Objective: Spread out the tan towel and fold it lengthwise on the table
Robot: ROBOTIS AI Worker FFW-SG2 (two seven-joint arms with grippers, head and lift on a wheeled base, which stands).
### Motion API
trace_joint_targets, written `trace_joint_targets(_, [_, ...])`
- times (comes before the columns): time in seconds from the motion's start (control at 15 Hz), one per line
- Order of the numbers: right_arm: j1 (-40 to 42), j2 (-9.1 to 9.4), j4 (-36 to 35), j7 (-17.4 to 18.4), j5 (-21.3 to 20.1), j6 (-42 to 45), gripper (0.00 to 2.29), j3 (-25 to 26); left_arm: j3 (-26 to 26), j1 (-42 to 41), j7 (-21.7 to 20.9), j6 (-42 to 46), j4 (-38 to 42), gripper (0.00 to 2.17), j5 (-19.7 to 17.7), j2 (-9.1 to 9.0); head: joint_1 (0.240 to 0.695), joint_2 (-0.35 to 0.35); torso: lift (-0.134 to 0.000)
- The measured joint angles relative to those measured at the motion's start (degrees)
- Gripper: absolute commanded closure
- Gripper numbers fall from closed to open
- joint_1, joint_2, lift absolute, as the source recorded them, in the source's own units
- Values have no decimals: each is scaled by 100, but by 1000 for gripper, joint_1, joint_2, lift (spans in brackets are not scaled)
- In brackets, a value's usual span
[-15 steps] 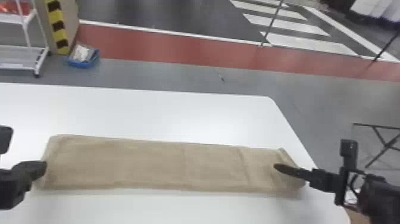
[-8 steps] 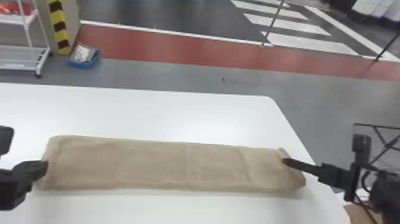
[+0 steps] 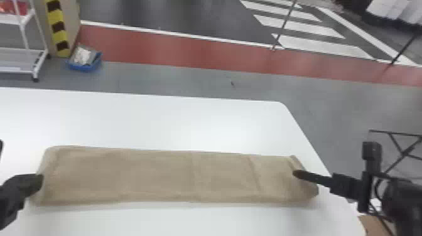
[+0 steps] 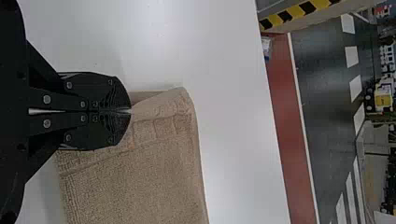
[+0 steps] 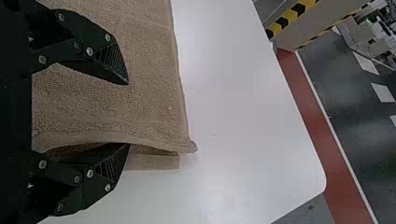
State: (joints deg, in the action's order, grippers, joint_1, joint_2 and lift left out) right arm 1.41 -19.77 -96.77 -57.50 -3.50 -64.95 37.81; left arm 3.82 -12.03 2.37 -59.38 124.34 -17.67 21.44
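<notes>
The tan towel (image 3: 150, 175) lies as a long, narrow folded strip across the white table (image 3: 175, 122). At its left end is my left gripper (image 3: 38, 182); in the left wrist view this gripper (image 4: 130, 111) is shut on the towel's end edge (image 4: 149, 128). My right gripper (image 3: 297, 173) is at the strip's right end. Seen from the right wrist, that gripper (image 5: 128, 114) stands open around the upper layer's edge, one finger above the towel (image 5: 149, 84) and the other tucked under that layer. A lower layer (image 5: 154, 162) sticks out slightly beyond it.
The table's far right corner (image 3: 282, 103) lies beyond the towel. On the floor behind are a white wheeled rack (image 3: 23, 34) and a blue bin (image 3: 84, 59). A dark metal frame (image 3: 398, 147) stands right of the table.
My right gripper shifted outward to the right, then came slightly back inward over the towel's end. The left gripper has edged a little to the left.
</notes>
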Motion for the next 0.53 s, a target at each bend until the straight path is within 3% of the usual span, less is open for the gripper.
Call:
trace_joint_targets(0.27, [-20, 16, -35, 100, 33, -35, 1511, 43, -22, -116, -4, -13, 90, 1355, 27, 8, 695, -332, -124])
trace_joint_targets(0.33, [-34, 18, -50, 111, 36, -57, 1652, 45, -22, -126, -16, -17, 97, 1355, 31, 9, 695, -332, -124])
trace_joint_targets(0.53, [-46, 27, -147, 135, 91, -70, 1652, 82, -32, -156, -27, -28, 122, 1355, 35, 9, 695, -332, -124])
